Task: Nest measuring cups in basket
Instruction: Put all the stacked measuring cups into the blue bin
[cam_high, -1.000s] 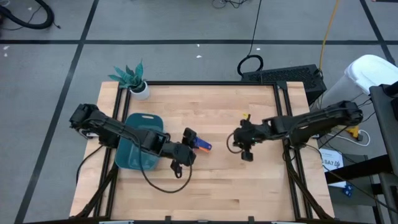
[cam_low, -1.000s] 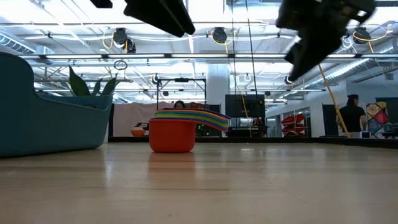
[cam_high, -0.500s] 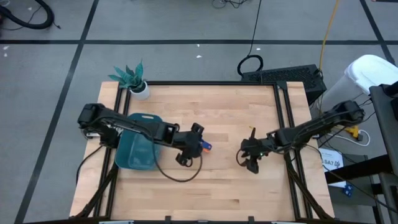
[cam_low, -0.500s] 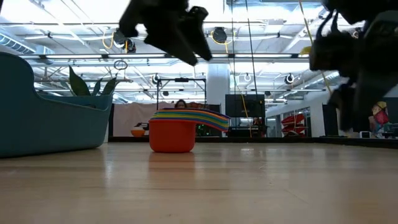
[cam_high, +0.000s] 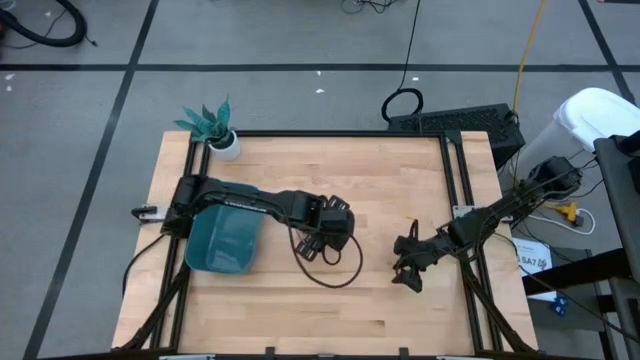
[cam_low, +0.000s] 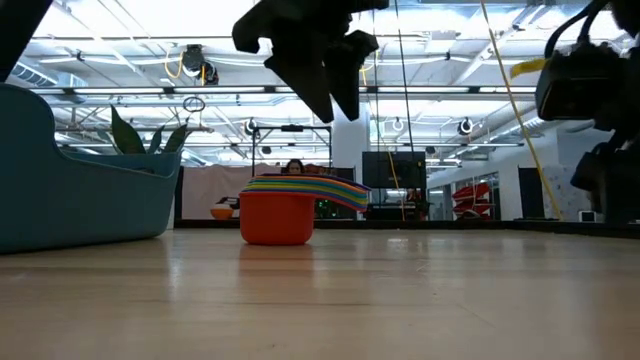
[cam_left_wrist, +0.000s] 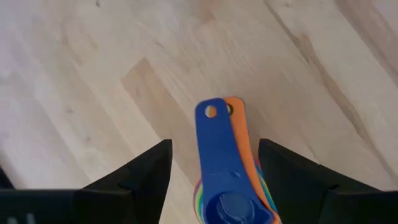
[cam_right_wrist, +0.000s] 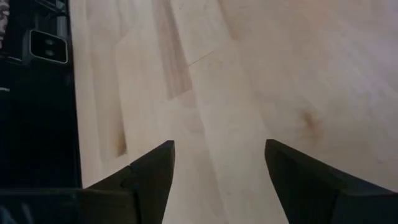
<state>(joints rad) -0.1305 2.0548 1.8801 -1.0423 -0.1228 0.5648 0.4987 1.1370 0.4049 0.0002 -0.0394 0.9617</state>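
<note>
The measuring cups stand nested in one stack on the table, the red one at the bottom, with their handles fanned out to one side. In the left wrist view the dark blue cup lies on top, with an orange handle beside it. My left gripper hangs open above the stack, one finger on either side, touching nothing; in the high view it hides the cups. The teal basket stands at the table's left, under my left arm. My right gripper is open and empty over bare wood toward the right.
A small white pot with a teal plant stands at the far left corner. A loop of cable hangs from my left arm near the cups. Black rails edge the table. Bare wood lies between the two grippers and along the near edge.
My left gripper has gone toward the table's right edge, from beside the basket to over the stack of cups, which has not moved. My right gripper has drawn back toward the table's near right corner.
</note>
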